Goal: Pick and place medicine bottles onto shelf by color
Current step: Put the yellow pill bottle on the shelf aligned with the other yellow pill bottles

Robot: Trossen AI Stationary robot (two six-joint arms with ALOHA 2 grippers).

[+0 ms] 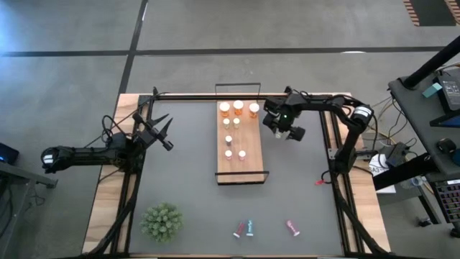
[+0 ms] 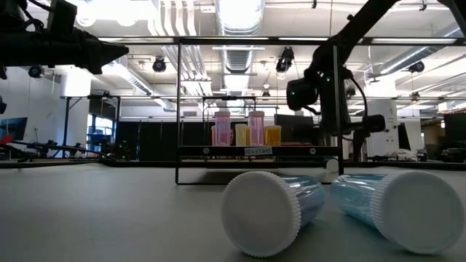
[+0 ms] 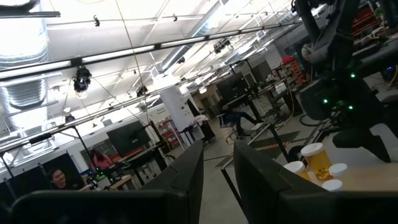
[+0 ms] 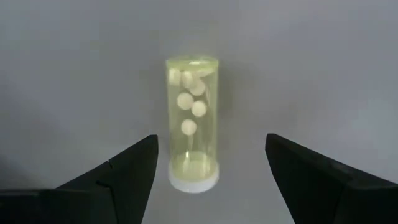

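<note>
The right gripper (image 4: pixel 211 168), fingers spread wide, hovers over a yellow bottle (image 4: pixel 193 121) lying on the grey table (image 1: pixel 180 173) beside the shelf (image 1: pixel 241 169). The left gripper (image 1: pixel 167 144), fingers partly open and empty, waits well apart.

Eight bottles (image 1: pixel 238 106) on my one shelf (image 1: pixel 250 164), three loose bottles (image 1: pixel 249 227) far from my right gripper (image 1: pixel 284 132), one plant (image 1: pixel 161 221).

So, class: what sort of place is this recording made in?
Probably a robotics lab or workshop hall: exposed ceiling ducts, other workstations with monitors, and a framed table carrying two robot arms.
</note>
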